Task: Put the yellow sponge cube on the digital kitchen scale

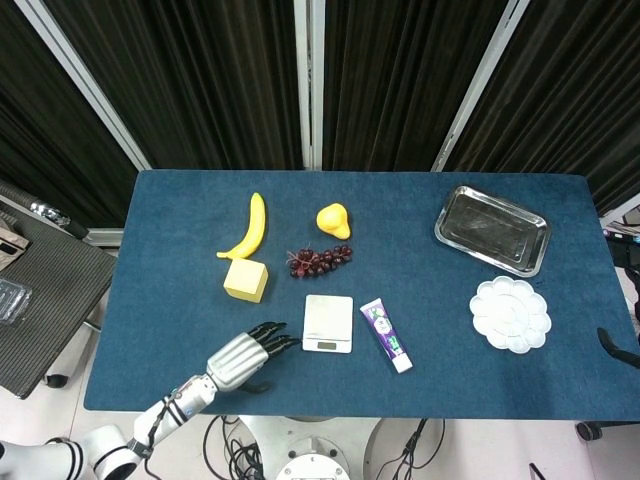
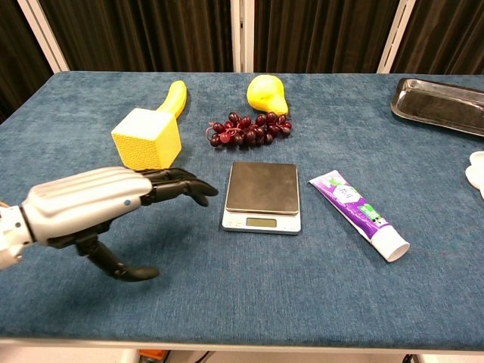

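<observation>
The yellow sponge cube [image 1: 246, 280] [image 2: 147, 140] sits on the blue table, left of centre, just below the banana's tip. The digital kitchen scale [image 1: 328, 323] [image 2: 262, 195] lies to its right and nearer the front, with nothing on its platform. My left hand [image 1: 245, 355] [image 2: 106, 208] hovers over the table in front of the cube and left of the scale; its fingers are stretched toward the scale, the thumb hangs apart below, and it holds nothing. Of my right hand [image 1: 612, 343] only a dark tip shows at the far right edge.
A banana [image 1: 250, 226] [image 2: 174, 98], a yellow pear [image 1: 334, 220] and dark grapes [image 1: 320, 260] [image 2: 249, 128] lie behind the cube and scale. A purple tube [image 1: 386, 334] [image 2: 358, 204] lies right of the scale. A steel tray [image 1: 492, 229] and a white plate [image 1: 510, 314] are at the right.
</observation>
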